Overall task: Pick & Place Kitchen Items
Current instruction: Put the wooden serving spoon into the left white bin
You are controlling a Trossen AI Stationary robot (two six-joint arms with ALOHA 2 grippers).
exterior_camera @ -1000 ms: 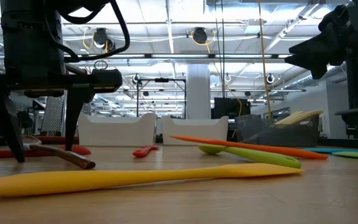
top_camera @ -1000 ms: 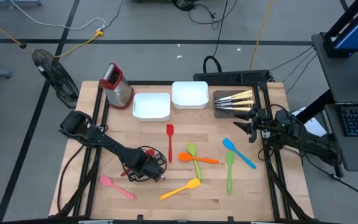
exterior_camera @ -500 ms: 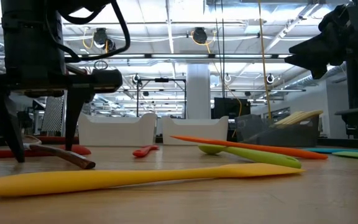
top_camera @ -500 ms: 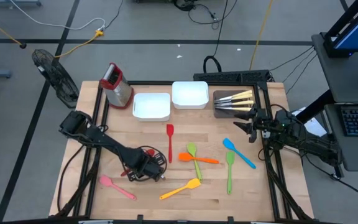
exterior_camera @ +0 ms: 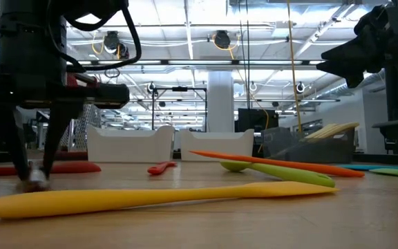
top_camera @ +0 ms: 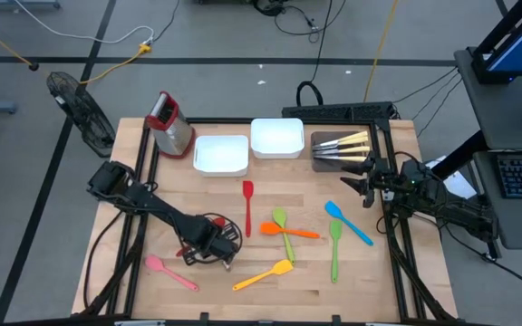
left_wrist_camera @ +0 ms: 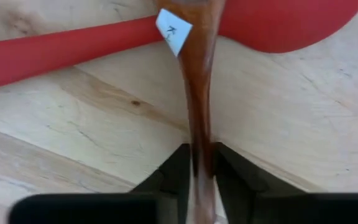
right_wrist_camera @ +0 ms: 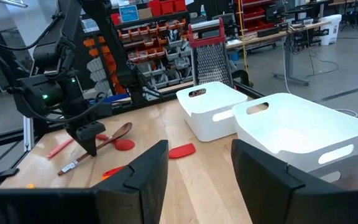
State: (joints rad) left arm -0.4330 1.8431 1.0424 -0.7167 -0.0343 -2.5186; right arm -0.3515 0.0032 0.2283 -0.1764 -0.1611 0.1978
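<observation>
Left gripper pinched narrow on the brown wooden spoon's thin handle over the tabletop; lift straight up so it clears the red silicone spoon beneath.

Glossy brown wooden spoon on matt wood table.

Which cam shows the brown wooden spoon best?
Left wrist view: brown wooden spoon fills it, handle between the left gripper fingers, over a red spoon. Right wrist shows it small; high view mostly hidden under the arm; low view barely.
</observation>
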